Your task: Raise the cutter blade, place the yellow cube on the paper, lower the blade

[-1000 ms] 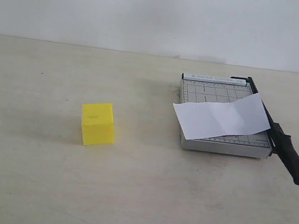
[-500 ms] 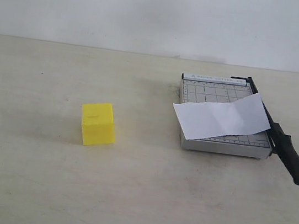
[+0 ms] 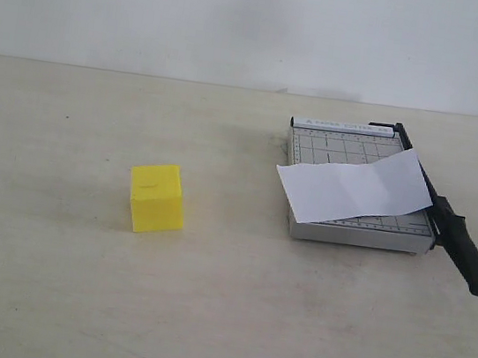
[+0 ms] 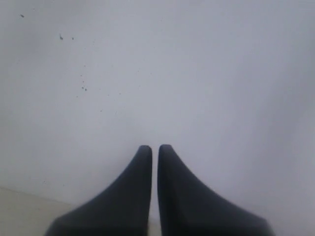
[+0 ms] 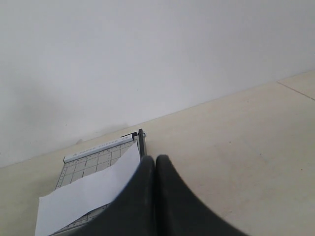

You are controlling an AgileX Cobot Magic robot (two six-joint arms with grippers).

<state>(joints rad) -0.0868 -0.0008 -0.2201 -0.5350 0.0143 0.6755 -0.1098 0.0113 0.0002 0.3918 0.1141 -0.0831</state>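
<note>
We find the cutter blade [image 3: 452, 229] down, lying flat along the right-hand side of the grey trimmer base [image 3: 343, 146]. It is hinged at the base's far right corner, and its thick black handle projects past the near edge of the base onto the desk [image 3: 219, 319].

The paper [image 3: 353, 188] lies askew across the base. One corner overhangs the base's left side, and the opposite end reaches the blade. We cannot tell whether that end passes beneath the blade. The sheet shows light creases.

The yellow cube [image 3: 157, 198] stands on the bare desk left of the middle, well apart from the trimmer, with a small slot mark on its top face. It is not on the paper. The trimmer itself sits on the right half of the desk, nearer the far edge, where the desk meets a plain white wall [image 3: 261, 22].

The left gripper [image 4: 155, 147] has its two dark fingers [image 4: 140, 172] drawn together with only a thin slit between them. It grips nothing and faces the pale wall.

The right gripper [image 5: 155, 158] has its fingers [image 5: 170, 196] pressed fully together and likewise grips nothing. Its camera looks over the desk toward the paper, the trimmer base and the hinge end of the blade.
</note>
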